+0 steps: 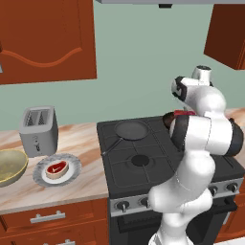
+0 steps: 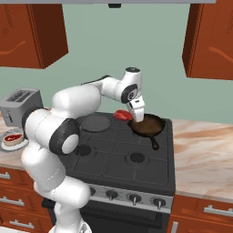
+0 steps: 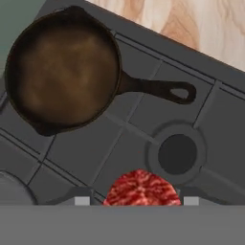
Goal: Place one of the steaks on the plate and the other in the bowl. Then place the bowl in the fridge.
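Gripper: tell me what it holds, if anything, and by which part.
The gripper holds one steak, clamped across its flat width with a finger on each opposite edge, lifted above the stove near the dark pan.

counter L of stove point(image 1: 72, 189): pale wood-grain top over red-brown drawers; carries toaster, plate, bowl
toaster point(image 1: 38, 130): grey, 2-slot, at back nr wall
plate point(image 1: 57, 170): white w/ grey speckled rim, in front of toaster, just beside the bowl's right edge; a steak point(image 1: 56, 168) lies on it
bowl point(image 1: 9, 166): olive-tan, glossy, at frame's left edge, cut off
stove point(image 2: 132, 159): dark gas top betw counters; knobs along front
skillet point(image 3: 62, 72): dark, on a rear burner; handle lies over the grates
round pan point(image 1: 131, 129): dark grey, flat, on the other rear burner
counter R of stove point(image 2: 205, 154): same pale top
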{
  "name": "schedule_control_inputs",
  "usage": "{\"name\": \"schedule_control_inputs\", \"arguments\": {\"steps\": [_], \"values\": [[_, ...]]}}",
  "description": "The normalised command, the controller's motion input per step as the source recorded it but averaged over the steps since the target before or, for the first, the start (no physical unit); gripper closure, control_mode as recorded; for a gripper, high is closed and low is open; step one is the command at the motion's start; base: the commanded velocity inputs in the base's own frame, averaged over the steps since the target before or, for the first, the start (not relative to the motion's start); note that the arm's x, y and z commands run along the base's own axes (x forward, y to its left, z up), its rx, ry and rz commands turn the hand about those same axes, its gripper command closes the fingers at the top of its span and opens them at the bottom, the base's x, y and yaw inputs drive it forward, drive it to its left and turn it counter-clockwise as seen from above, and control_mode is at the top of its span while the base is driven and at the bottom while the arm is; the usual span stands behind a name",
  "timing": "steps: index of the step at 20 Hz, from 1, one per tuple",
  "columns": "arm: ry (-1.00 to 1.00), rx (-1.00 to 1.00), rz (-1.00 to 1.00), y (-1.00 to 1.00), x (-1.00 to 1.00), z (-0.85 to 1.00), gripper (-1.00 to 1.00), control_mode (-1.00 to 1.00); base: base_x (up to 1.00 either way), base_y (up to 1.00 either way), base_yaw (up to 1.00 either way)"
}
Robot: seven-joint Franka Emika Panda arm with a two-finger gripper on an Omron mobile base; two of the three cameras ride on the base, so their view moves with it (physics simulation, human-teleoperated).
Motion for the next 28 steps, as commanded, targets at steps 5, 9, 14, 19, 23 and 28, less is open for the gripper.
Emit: {"name": "schedule_control_inputs", "arguments": {"steps": [5, 9, 14, 19, 23, 28], "values": [[0.0, 0.0, 0.03, 0.51, -1.0, 0.83, 1.0, -1.0, 0.0, 0.0, 0.0], [-0.06, -0.04, 0.02, 0.5, -1.0, 0.48, 1.0, -1.0, 0.0, 0.0, 0.0], [-0.3, -0.13, 0.0, 0.54, -0.92, 0.09, 1.0, -1.0, 0.0, 0.0, 0.0], [-0.05, -0.03, 0.02, 0.62, -0.5, 0.04, 1.0, -1.0, 0.0, 0.0, 0.0], [0.0, 0.0, 0.0, 0.53, -0.41, 0.45, 1.0, -1.0, 0.0, 0.0, 0.0], [0.04, 0.0, 0.01, 0.3, -0.24, 0.49, 1.0, -1.0, 0.0, 0.0, 0.0]]}}
